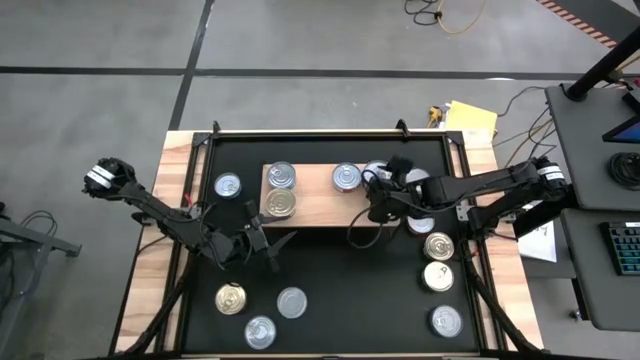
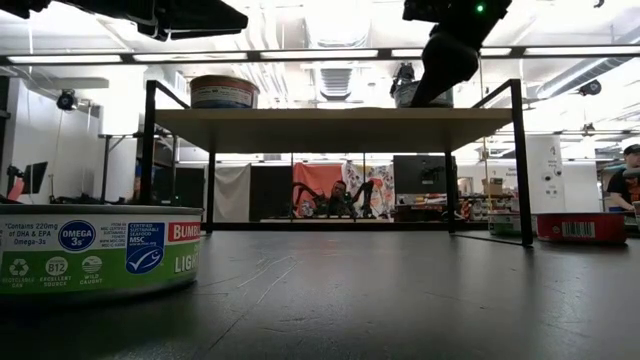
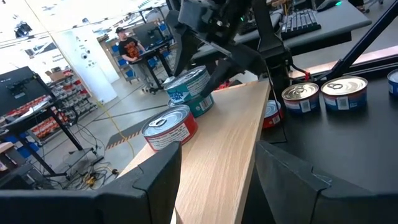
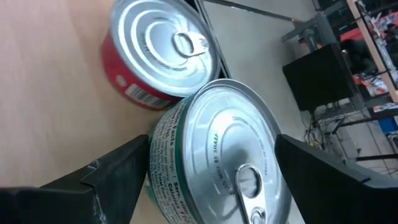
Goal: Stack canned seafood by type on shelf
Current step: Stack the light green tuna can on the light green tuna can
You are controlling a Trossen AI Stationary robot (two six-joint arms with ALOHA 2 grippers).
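Observation:
The light-wood shelf point(image 1: 320, 205) stands raised on black legs over the black mat. Two cans point(image 1: 281, 190) sit on its left part. A red-labelled can point(image 4: 158, 53) and a stack of two green-labelled cans point(image 4: 214, 149) sit on its right part. My right gripper point(image 4: 211, 165) slants down over the upper green-labelled can, open, one finger close on each side of it. My left gripper point(image 3: 214, 186) is open and holds nothing. It points level along the shelf board point(image 3: 217, 155) from the shelf's near left corner. My right gripper has its fingers point(image 4: 118, 177) beside the upper green-labelled can's round side wall point(image 4: 163, 158), coming from above at a slant. Whether they touch the wall I cannot tell. The can stands upright with its pull-tab lid up.
Loose cans lie on the mat: three near the front left point(image 1: 260, 312), five at the right point(image 1: 439, 275), one left of the shelf point(image 1: 228, 185). A green-labelled can point(image 2: 95, 250) fills the low view's near left. The shelf's black legs point(image 2: 520, 160) stand at its corners.

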